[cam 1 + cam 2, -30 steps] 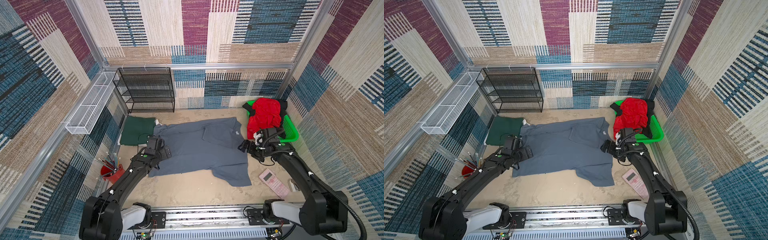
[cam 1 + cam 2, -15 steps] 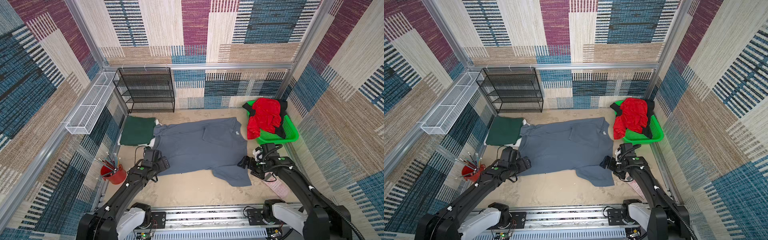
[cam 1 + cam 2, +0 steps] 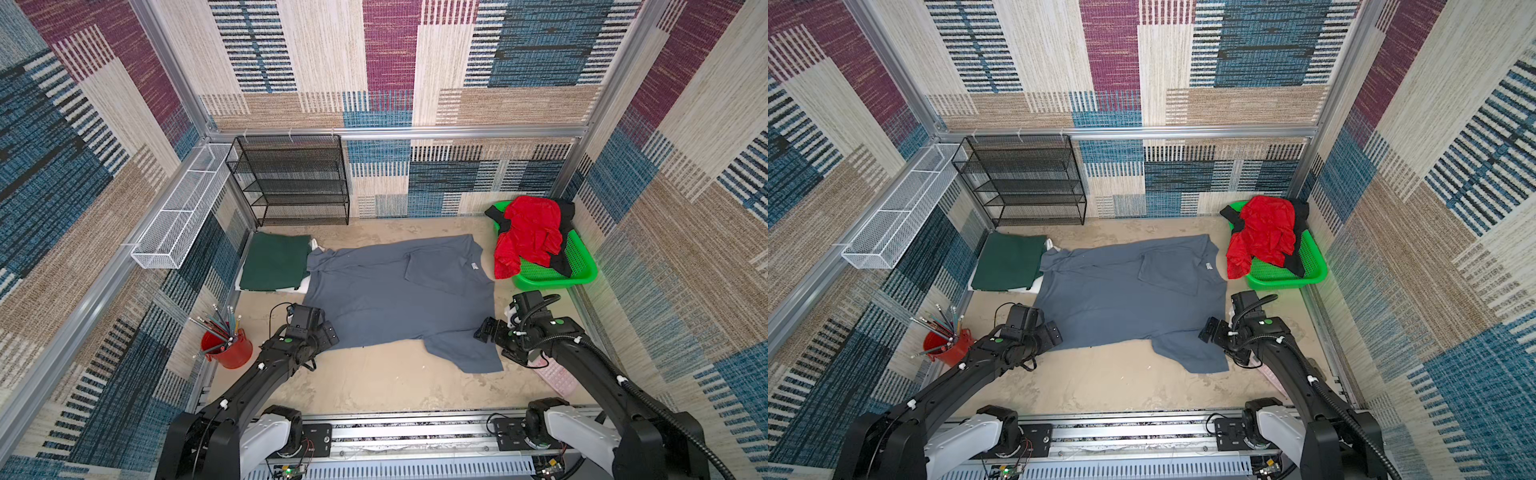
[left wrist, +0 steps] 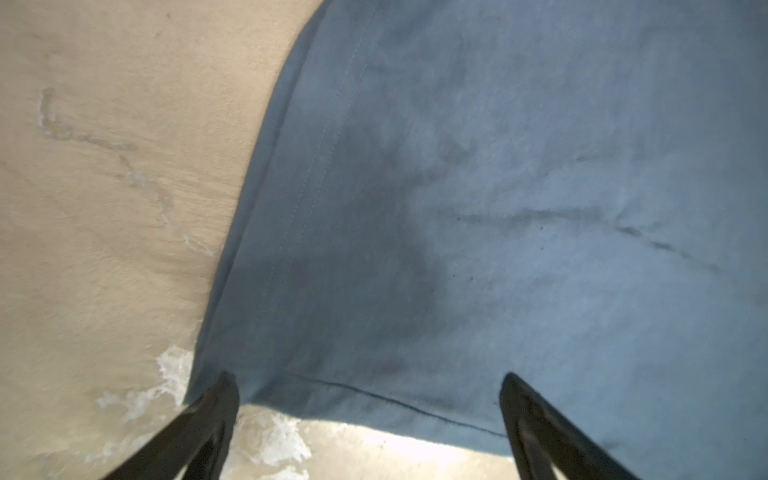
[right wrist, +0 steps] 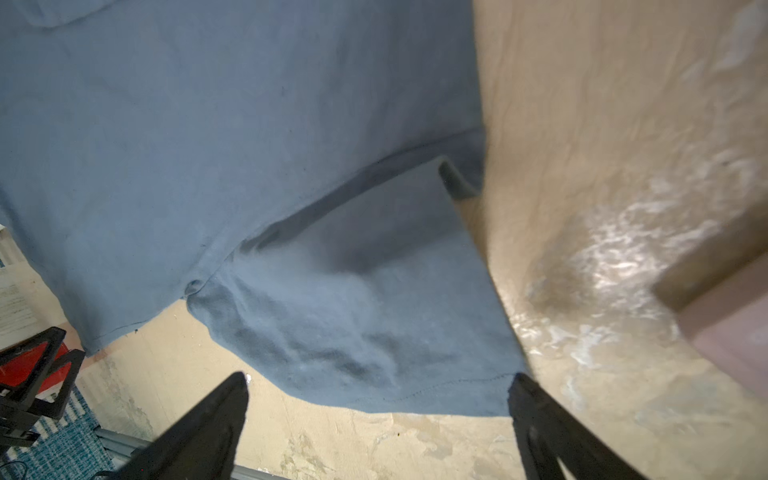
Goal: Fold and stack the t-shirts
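Folding the grey shirt (image 3: 395,299): my left gripper (image 4: 368,380) at its hem corner, right gripper (image 5: 378,377) at its sleeve, both agape, empty, perhaps touching. Next: pinch, fold.

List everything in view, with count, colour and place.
grey t-shirt: one, slate grey, flat mid-table
green t-shirt: one, dark green, folded far left
white t-shirt: one, white, beneath green t-shirt
red t-shirt: one, red, in basket
black t-shirt: one, black, under red t-shirt
mesh basket: one, green, far right
shelf rack: one, black, back wall
wire tray: one, white, left wall
pencil cup: one, red, near left
calculator: one, pink, near right
left gripper: one, black, open, grey hem corner
right gripper: one, black, open, grey sleeve
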Controlling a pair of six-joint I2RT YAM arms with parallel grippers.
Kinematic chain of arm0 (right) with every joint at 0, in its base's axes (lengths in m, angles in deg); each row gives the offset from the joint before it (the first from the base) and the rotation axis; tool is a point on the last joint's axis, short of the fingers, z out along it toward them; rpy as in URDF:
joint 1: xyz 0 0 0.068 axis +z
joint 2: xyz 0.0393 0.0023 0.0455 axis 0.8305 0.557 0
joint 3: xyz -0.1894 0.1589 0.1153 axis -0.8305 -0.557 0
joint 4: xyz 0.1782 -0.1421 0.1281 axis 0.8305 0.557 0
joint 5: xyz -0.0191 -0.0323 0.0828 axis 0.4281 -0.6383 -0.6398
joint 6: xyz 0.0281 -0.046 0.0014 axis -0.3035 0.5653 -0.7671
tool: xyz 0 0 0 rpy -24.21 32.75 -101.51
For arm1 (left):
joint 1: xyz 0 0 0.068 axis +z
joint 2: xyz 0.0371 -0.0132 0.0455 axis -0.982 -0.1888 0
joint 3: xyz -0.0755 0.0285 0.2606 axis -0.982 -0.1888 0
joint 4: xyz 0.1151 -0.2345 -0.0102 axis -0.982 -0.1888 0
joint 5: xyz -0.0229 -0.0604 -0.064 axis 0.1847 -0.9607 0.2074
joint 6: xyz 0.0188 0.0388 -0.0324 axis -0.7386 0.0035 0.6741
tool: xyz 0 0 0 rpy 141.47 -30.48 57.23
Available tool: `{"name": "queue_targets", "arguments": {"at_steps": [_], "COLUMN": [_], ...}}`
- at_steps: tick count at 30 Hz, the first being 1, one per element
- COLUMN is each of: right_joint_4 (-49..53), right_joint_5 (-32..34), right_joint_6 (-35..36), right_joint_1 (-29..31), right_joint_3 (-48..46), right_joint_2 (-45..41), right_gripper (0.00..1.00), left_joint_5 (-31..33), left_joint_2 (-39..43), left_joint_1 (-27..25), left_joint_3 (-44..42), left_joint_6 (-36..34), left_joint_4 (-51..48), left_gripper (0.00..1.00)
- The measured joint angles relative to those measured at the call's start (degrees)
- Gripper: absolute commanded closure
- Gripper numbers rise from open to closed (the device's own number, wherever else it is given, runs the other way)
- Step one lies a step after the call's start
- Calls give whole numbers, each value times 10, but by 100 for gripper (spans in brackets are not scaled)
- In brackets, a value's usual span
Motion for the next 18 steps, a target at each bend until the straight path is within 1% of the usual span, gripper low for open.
{"name": "queue_targets", "arguments": {"at_steps": [4,7,8,12,13,16,18], "right_joint_4": [-8,-16,-20,-33,-38,-45,-57], "right_joint_5": [1,4,5,6,7,17,21], "right_joint_6": [-24,-34,-37,-43,-46,-55,-61], "right_joint_1": [16,21,23,25,26,37,45], "right_joint_3": [-29,-36,-38,-53,-56,-65,-71], "right_joint_2": [6,7,7,10,10,8,7], "right_gripper": [1,1,1,0,2,5,11], "left_joint_5": [3,4,9,17,18,15,13], "left_joint_2": [-15,-27,-31,-43,-46,-52,-52], "left_joint_1": [4,7,7,11,11,10,10], "left_joint_3": [-3,-5,-7,-14,-14,-14,-14], "left_joint_6": [8,12,12,12,12,12,12], "left_joint_4": [6,17,25,59,65,77,78], "left_gripper": [0,4,8,30,34,38,41]}}
